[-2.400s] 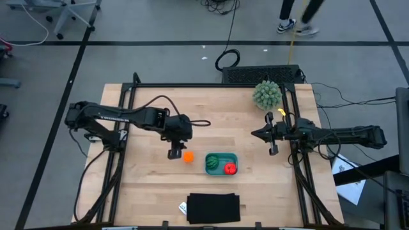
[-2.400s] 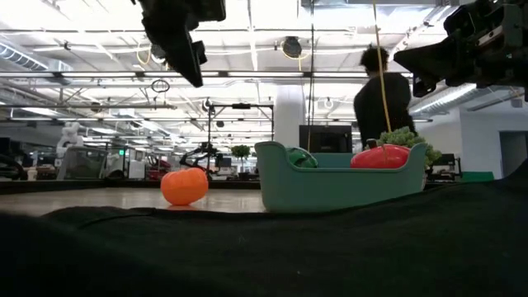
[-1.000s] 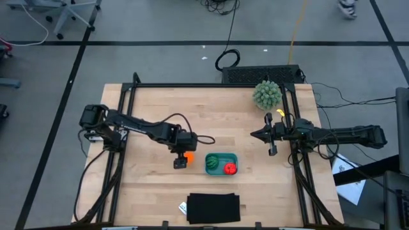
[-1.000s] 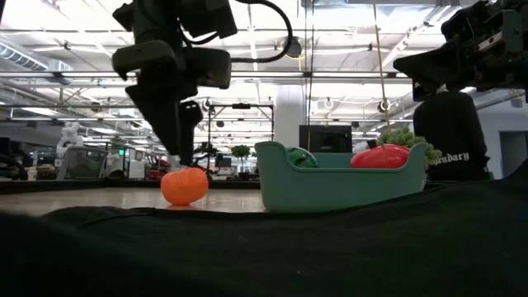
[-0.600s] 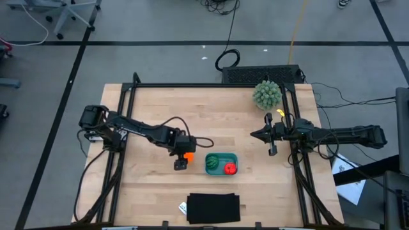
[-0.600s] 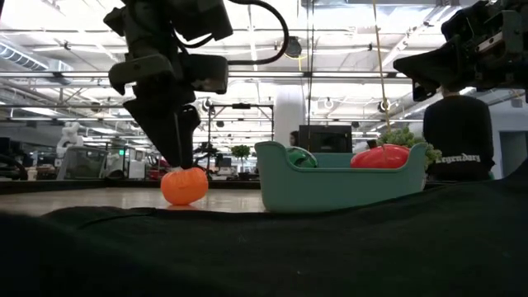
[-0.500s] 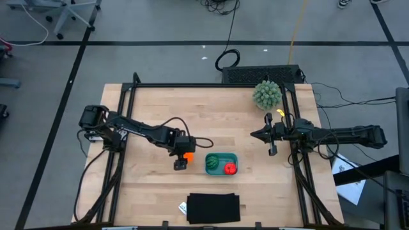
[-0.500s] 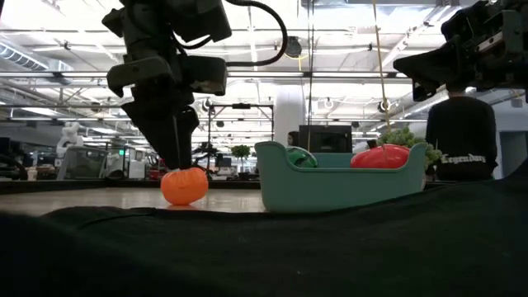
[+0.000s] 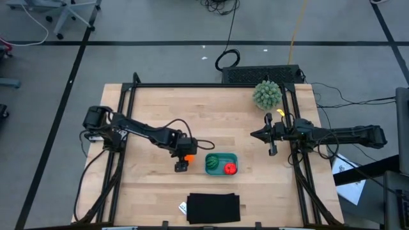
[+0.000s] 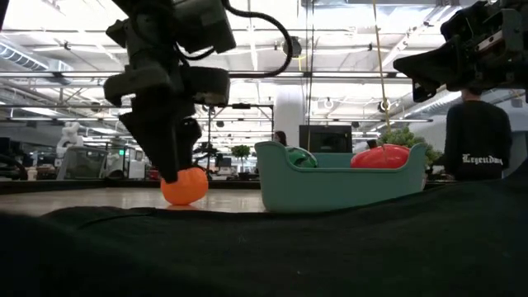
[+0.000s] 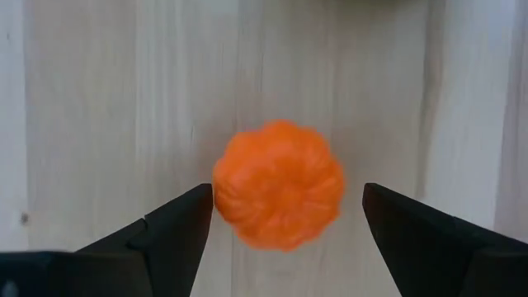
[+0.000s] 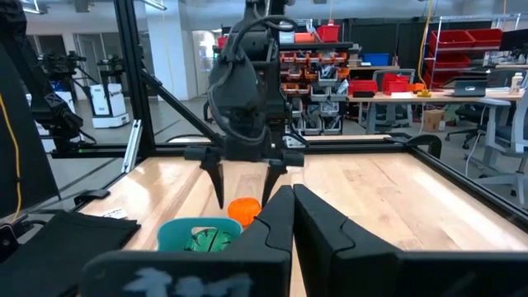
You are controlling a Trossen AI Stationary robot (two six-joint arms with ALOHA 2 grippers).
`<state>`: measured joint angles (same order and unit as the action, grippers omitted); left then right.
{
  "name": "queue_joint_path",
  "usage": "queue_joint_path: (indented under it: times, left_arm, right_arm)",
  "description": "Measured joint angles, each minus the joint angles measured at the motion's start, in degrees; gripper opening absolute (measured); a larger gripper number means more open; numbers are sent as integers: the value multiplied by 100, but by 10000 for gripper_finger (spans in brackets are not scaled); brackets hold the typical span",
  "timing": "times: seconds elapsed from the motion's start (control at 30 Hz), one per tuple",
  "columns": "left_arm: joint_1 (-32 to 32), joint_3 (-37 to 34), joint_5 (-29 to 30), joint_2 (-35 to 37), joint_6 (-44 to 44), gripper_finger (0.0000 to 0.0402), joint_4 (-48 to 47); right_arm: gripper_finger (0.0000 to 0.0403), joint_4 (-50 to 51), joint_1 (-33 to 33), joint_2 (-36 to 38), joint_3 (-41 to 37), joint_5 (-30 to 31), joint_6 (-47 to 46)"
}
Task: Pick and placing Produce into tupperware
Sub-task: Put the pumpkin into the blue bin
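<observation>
The orange ball [image 9: 188, 158] [image 11: 279, 194] rests on the wooden table just left of the teal tupperware [image 9: 221, 154] [image 10: 338, 191]. The striped watermelon [image 9: 211, 163] and the red tomato [image 9: 230, 168] lie inside the tupperware. My left gripper [image 9: 185, 158] [image 11: 286, 196] [image 10: 169, 171] points straight down, open, with a finger on either side of the orange ball at about the ball's height. My right gripper [image 9: 255, 135] [image 12: 285, 200] is shut on nothing and hovers above the table's right part. My left gripper comes at the orange ball from above, pointing down. One finger [image 11: 186, 216] stands right at the ball's side [image 11: 218, 191], and I cannot tell whether it touches. The other finger [image 11: 396, 216] is clearly apart from the ball, which sits on the table.
A pale-green spiky ball [image 9: 267, 94] sits at the far right corner. A black flat rectangle [image 9: 213, 207] lies by the near edge, with a small white tag [image 9: 183, 207] beside it. Black frame rails run along both sides. A person [image 10: 474, 140] stands beyond the table.
My left gripper has come down from just above the orange ball until its fingers stand beside it, shifting slightly toward the near edge. The ball has stayed where it was. The person behind the table has walked to the right.
</observation>
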<state>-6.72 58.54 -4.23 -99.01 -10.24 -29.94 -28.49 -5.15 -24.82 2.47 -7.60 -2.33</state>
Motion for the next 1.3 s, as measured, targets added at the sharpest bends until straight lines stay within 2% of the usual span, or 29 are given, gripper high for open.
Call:
queue_joint_path:
  times: [0.33, 1.1, 1.2, 1.3]
  left_arm:
    - [-2, 28, 66, -507, 162, 319, 157]
    - [-2, 24, 179, -504, 410, 319, 318]
    - [-2, 26, 194, -506, 411, 309, 315]
    - [0, 26, 227, -509, 411, 282, 313]
  right_arm:
    - [0, -46, 0, -4, 0, 1, 7]
    - [0, -39, 0, -7, -1, 0, 21]
    - [0, -39, 0, -7, 0, 0, 20]
    - [0, -39, 0, -7, 1, 0, 20]
